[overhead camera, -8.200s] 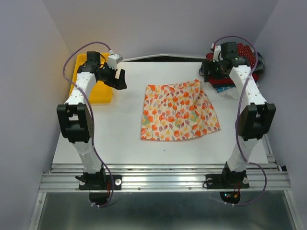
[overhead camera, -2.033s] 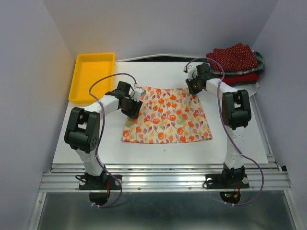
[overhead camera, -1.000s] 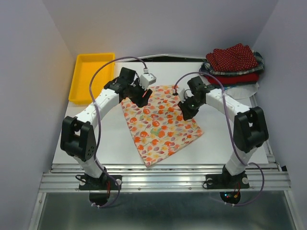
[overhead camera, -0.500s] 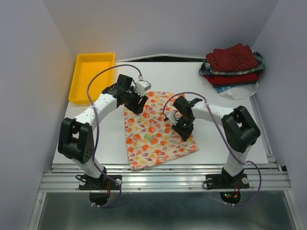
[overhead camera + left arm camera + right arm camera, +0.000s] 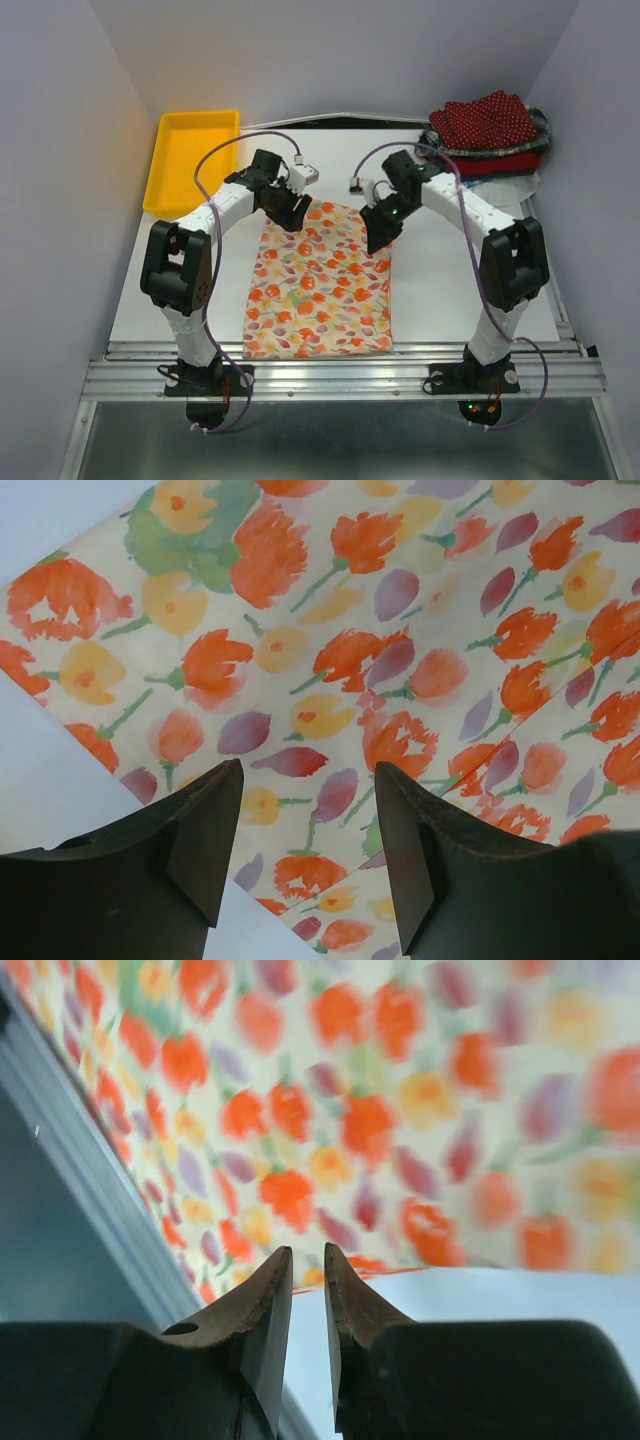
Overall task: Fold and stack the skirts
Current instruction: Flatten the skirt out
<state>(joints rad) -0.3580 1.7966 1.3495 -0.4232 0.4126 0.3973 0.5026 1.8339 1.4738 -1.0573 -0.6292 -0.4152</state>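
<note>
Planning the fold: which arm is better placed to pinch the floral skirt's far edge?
Probably left: left fingers stand open over the far-left corner of the floral skirt; the right fingers are barely parted, at its edge.

I'm looking down on a white table top (image 5: 470, 290) that spreads under both the left claw (image 5: 293, 213) and the right claw (image 5: 378, 238), evenly lit with only soft shadows. Pale lilac-grey walls close it in: the left wall (image 5: 60, 200) well out beyond the left claw, the right wall (image 5: 600, 150) past the right claw, the back wall (image 5: 330, 50) ahead of both. Behind the claws, along the near edge, runs a ribbed aluminium rail (image 5: 340, 375), with a dull grey metal sheet (image 5: 340, 440) below it
</note>
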